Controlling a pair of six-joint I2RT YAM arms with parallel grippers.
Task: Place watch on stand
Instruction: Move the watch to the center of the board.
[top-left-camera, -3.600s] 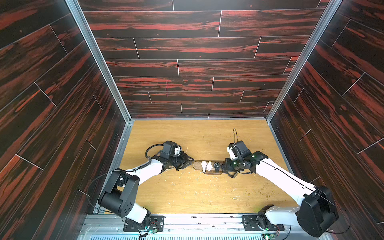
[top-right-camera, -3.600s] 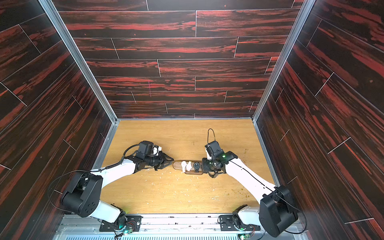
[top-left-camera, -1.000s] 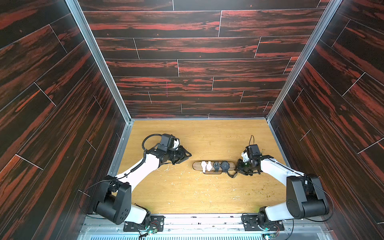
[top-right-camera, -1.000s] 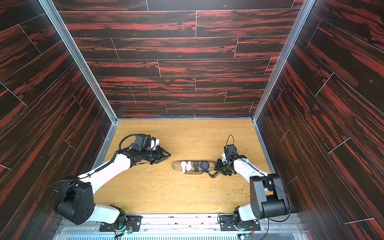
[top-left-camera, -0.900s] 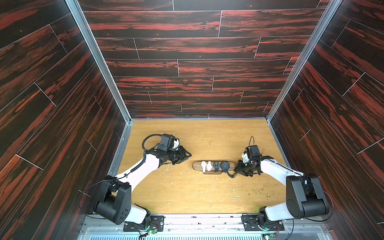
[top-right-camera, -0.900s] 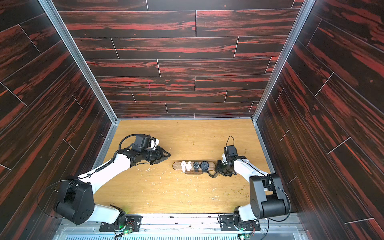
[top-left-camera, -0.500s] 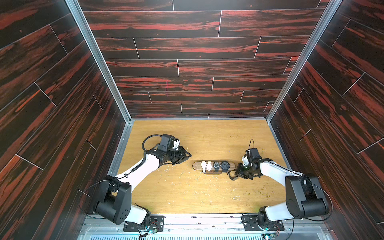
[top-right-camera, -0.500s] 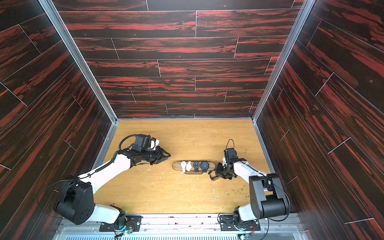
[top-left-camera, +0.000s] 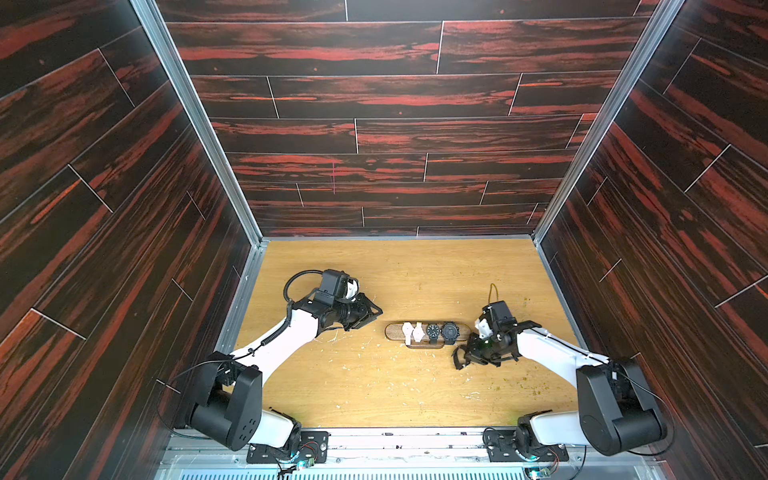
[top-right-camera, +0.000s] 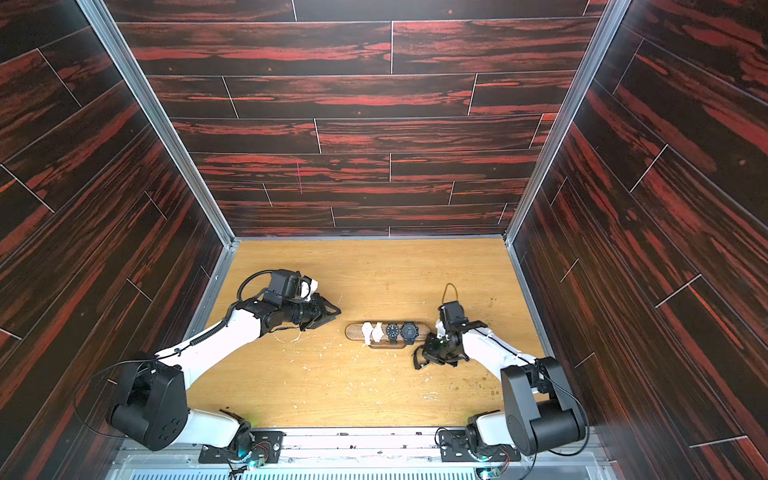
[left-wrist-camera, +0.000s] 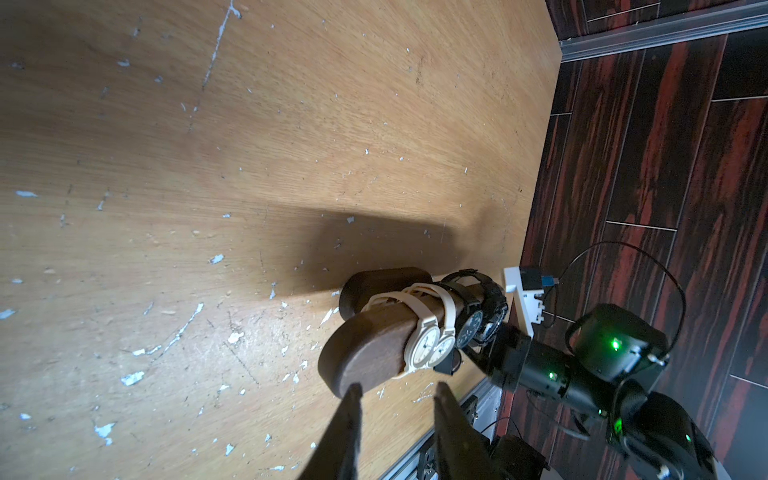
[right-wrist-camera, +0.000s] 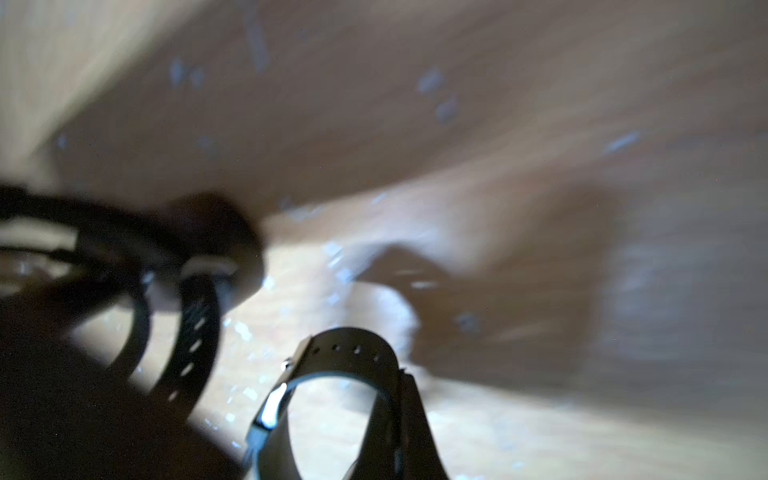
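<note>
The stand (top-left-camera: 394, 331) (top-right-camera: 353, 331) is a dark wooden bar lying mid-table. Two white watches (top-left-camera: 413, 331) and two black ones (top-left-camera: 441, 331) are strapped round it. My right gripper (top-left-camera: 471, 354) (top-right-camera: 432, 353) sits just in front of the bar's right end, shut on the strap of a black watch (top-left-camera: 457, 360) (top-right-camera: 417, 360). In the blurred right wrist view that watch's buckled strap loop (right-wrist-camera: 345, 357) stands up from my gripper (right-wrist-camera: 395, 419). My left gripper (top-left-camera: 376, 313) (left-wrist-camera: 397, 388) hovers left of the stand (left-wrist-camera: 365, 357), open and holding nothing.
The wooden tabletop (top-left-camera: 374, 386) is scuffed with white flecks. Dark red-streaked panel walls enclose it on three sides. A metal rail (top-left-camera: 395, 436) with both arm bases runs along the front edge.
My right gripper has closed on the black watch's strap and drawn it a little toward the front, away from the stand's right end. The left arm has risen a little.
</note>
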